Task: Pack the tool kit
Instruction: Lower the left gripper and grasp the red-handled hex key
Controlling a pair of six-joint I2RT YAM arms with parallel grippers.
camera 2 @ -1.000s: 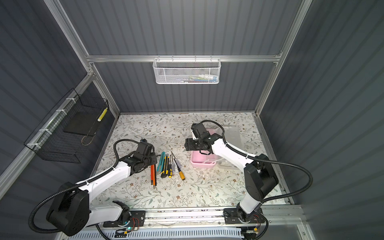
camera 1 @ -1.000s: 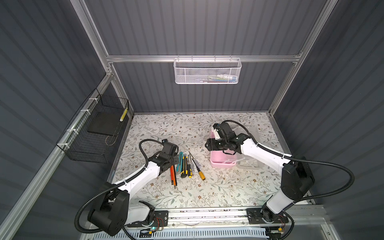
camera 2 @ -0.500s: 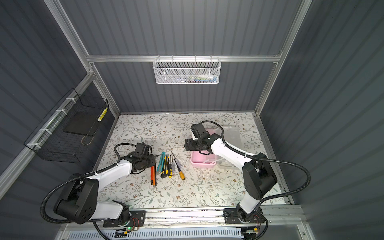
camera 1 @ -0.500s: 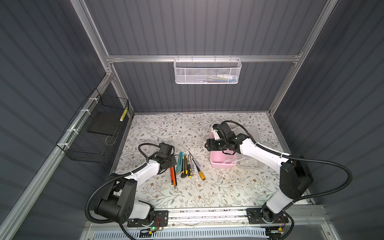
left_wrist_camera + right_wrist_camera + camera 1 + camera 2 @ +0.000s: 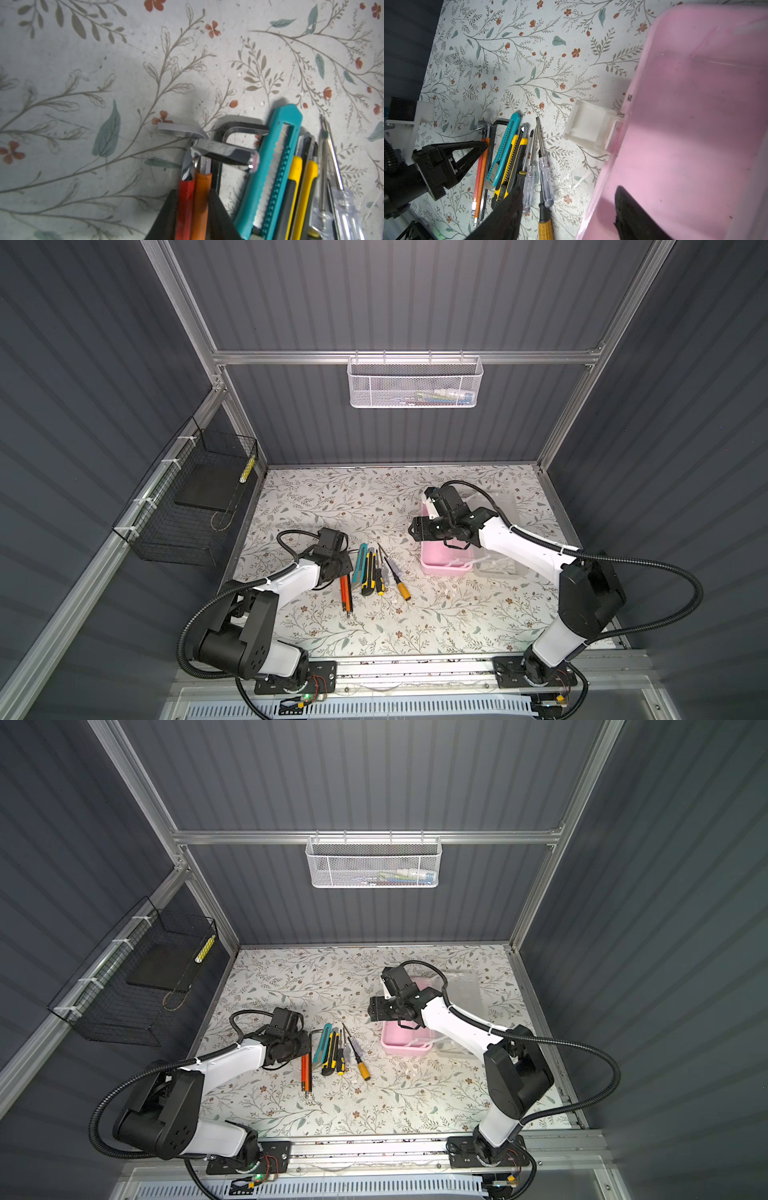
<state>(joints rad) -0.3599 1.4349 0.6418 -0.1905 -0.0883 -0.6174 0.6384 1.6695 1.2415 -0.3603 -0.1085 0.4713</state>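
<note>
Pink box base (image 5: 438, 562) lies open on the floral tabletop (image 5: 415, 622); clear lid (image 5: 496, 570) flat against its side away from the implements. Right tool (image 5: 569, 191) spread, astride the box's long wall, one finger inside, one outside. Beside that wall, in a row: screwdrivers (image 5: 545, 170), utility knives (image 5: 506, 145), then hex keys (image 5: 481, 172) farthest from the box. Left tool (image 5: 193, 195) pinches the red and orange hex keys' sleeves.

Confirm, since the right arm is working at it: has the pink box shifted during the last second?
No. The pink box sits where it was, its near corner equally far from the orange-handled screwdriver.
</note>
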